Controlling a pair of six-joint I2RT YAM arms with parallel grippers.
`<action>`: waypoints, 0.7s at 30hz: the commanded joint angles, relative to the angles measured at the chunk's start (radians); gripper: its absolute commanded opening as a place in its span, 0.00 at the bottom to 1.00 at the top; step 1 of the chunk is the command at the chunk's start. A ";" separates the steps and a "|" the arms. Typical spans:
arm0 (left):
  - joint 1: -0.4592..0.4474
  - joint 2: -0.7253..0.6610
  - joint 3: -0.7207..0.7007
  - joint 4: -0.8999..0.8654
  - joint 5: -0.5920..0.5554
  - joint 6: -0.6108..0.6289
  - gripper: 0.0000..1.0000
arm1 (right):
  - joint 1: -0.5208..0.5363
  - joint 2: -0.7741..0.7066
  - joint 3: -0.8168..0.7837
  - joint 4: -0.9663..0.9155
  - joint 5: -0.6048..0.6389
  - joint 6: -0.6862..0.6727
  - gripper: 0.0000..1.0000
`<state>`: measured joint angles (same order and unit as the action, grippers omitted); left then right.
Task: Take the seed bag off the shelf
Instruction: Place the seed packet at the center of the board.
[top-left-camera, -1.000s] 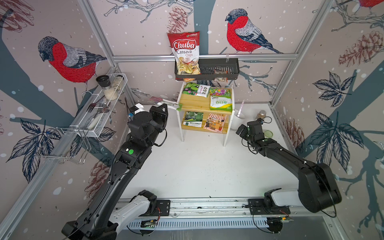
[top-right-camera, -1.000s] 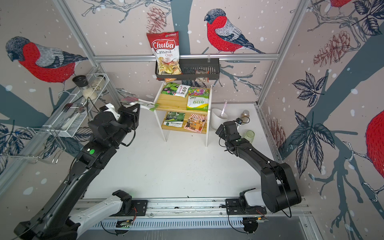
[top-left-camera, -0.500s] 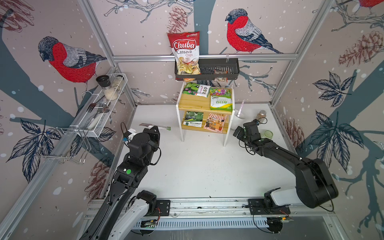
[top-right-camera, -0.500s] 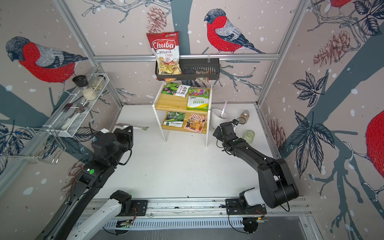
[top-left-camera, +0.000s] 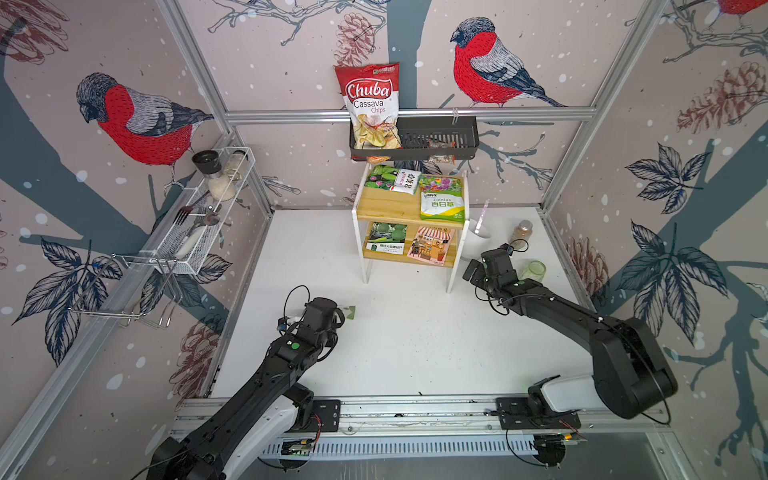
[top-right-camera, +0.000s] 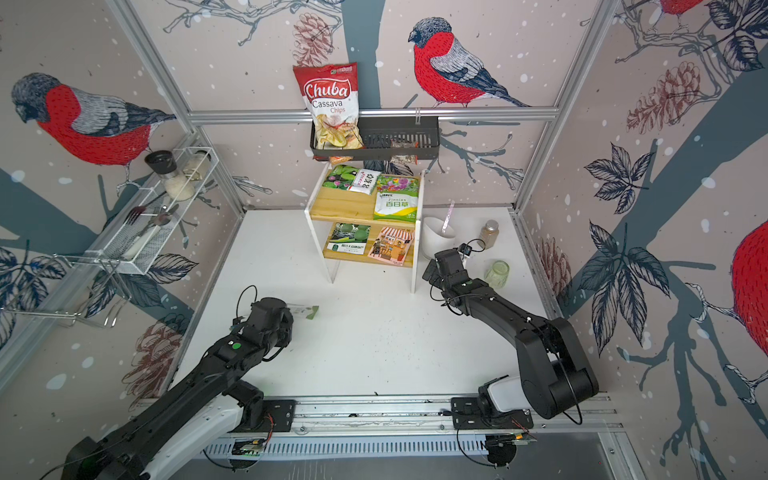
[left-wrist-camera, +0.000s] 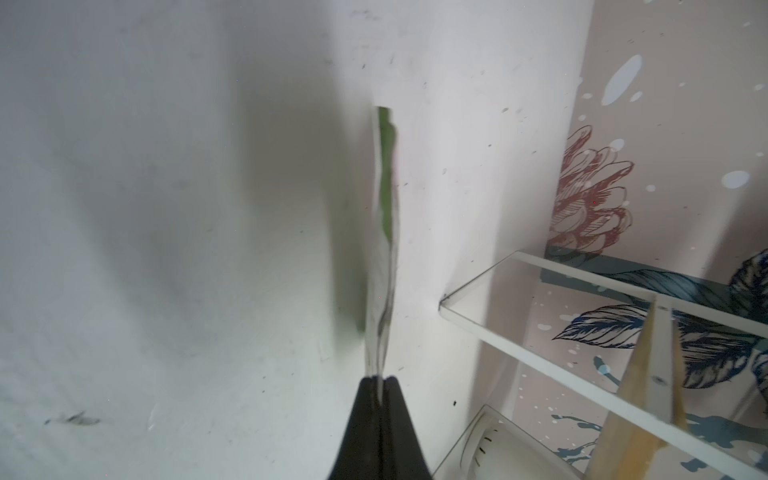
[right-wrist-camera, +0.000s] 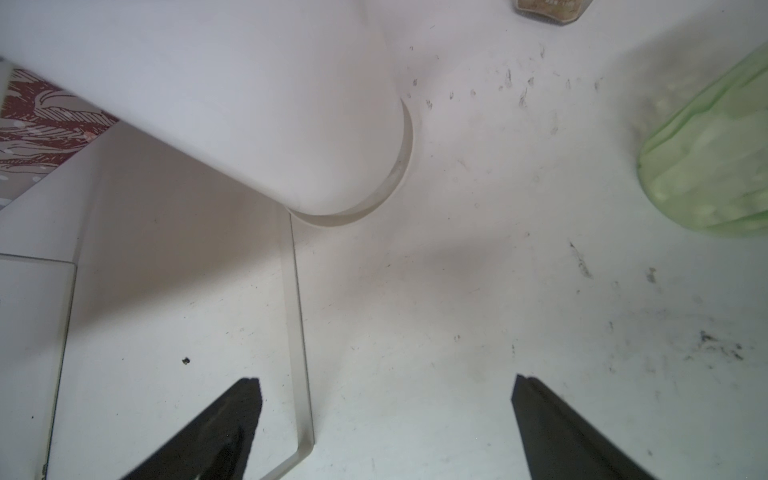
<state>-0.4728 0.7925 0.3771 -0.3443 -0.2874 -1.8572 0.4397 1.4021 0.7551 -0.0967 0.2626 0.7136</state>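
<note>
The seed bag (left-wrist-camera: 386, 187) is pinched in the left jaws over the tabletop (top-left-camera: 415, 340), apart from the shelf (top-left-camera: 386, 205). The right jaws are spread wide.

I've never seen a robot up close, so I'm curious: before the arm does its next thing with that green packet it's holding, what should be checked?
1. Grip on the seed bag: ok; the left gripper is shut on its edge.
2. Bag off the shelf: ok; it hangs over the table, apart from the shelf.
3. Landing spot beneath the bag: ok; only bare table shows there.
4. Bag touching the table: cannot tell.
5. Right gripper out of the way: ok; open, empty, by the white cup.
</note>
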 joint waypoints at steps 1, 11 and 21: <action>-0.068 0.026 -0.009 -0.022 0.009 -0.156 0.00 | 0.016 -0.018 -0.019 -0.035 0.023 0.028 1.00; -0.150 0.050 0.020 -0.081 0.231 -0.196 0.59 | 0.022 0.013 -0.009 -0.027 0.028 0.041 1.00; -0.020 0.267 0.236 -0.099 0.595 0.413 0.85 | 0.021 0.039 0.008 -0.007 0.023 0.041 1.00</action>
<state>-0.5423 0.9962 0.5537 -0.4175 0.1989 -1.7435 0.4595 1.4338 0.7509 -0.1165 0.2771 0.7437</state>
